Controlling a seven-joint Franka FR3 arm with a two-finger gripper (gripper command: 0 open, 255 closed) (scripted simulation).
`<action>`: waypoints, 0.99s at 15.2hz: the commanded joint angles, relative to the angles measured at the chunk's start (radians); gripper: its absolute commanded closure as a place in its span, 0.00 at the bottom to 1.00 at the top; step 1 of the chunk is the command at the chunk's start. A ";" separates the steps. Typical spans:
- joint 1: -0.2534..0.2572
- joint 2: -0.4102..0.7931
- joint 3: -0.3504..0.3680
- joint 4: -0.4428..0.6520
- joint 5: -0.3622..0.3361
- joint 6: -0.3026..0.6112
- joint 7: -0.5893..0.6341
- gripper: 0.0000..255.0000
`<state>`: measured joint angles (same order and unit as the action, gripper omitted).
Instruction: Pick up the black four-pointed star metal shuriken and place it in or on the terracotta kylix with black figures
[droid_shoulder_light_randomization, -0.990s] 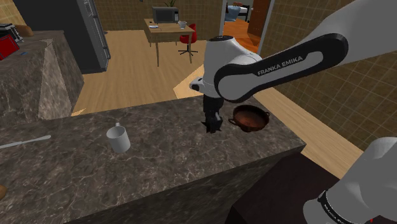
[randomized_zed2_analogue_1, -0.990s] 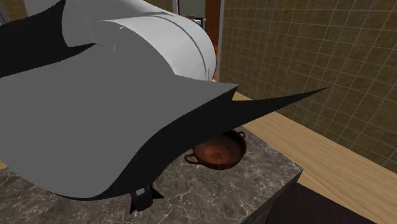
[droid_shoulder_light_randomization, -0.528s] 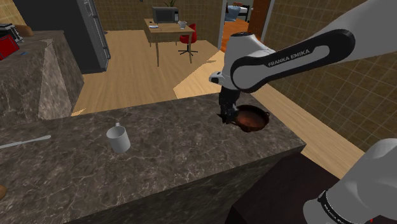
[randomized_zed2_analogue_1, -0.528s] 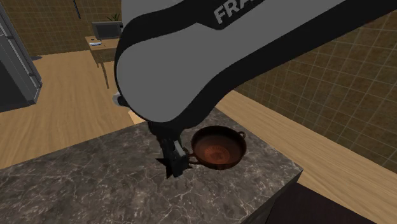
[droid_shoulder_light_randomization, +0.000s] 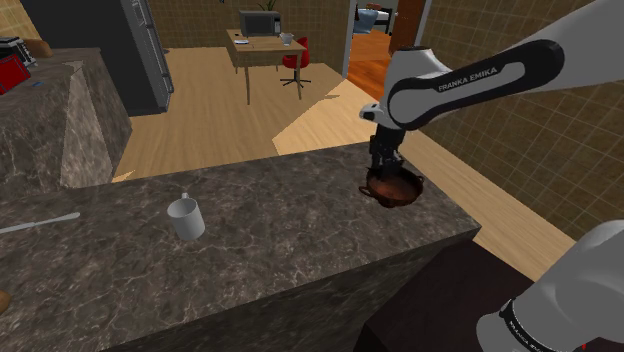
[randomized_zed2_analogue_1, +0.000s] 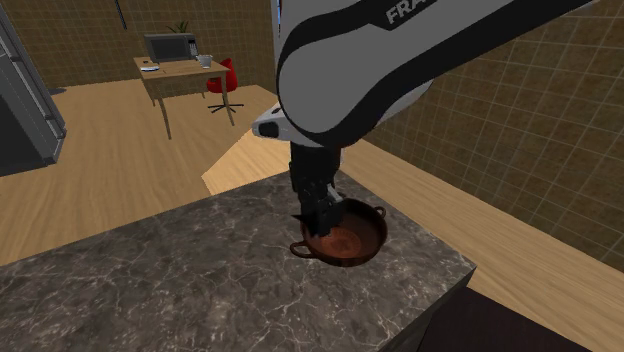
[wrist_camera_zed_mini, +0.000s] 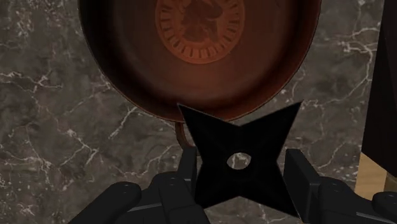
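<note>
Gripper (wrist_camera_zed_mini: 241, 168) clamped on the black star shuriken (wrist_camera_zed_mini: 256, 144), blade pinched between both fingers, star poised over the rim of the reddish-brown kylix (wrist_camera_zed_mini: 127, 67), kylix near the counter (droid_shoulder_light_randomization: 260, 255) corner, white mug (droid_shoulder_light_randomization: 186, 218) well apart.

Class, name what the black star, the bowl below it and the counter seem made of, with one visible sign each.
Shuriken: flat matte black, thin sharp edges; maybe metal, but no shine confirms it.
Kylix: reddish-brown, soft sheen, dark painted medallion; likely glazed terracotta.
Counter: dark grey with white veins, like marble.
</note>
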<state>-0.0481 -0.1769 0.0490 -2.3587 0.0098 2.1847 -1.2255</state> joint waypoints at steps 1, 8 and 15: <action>-0.026 0.002 -0.034 0.004 -0.007 -0.002 -0.056 1.00; -0.086 0.041 -0.115 0.020 -0.021 0.021 -0.188 1.00; -0.085 0.095 -0.116 -0.024 -0.017 0.120 -0.191 1.00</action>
<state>-0.1330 -0.0936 -0.0657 -2.3785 -0.0084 2.2875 -1.4141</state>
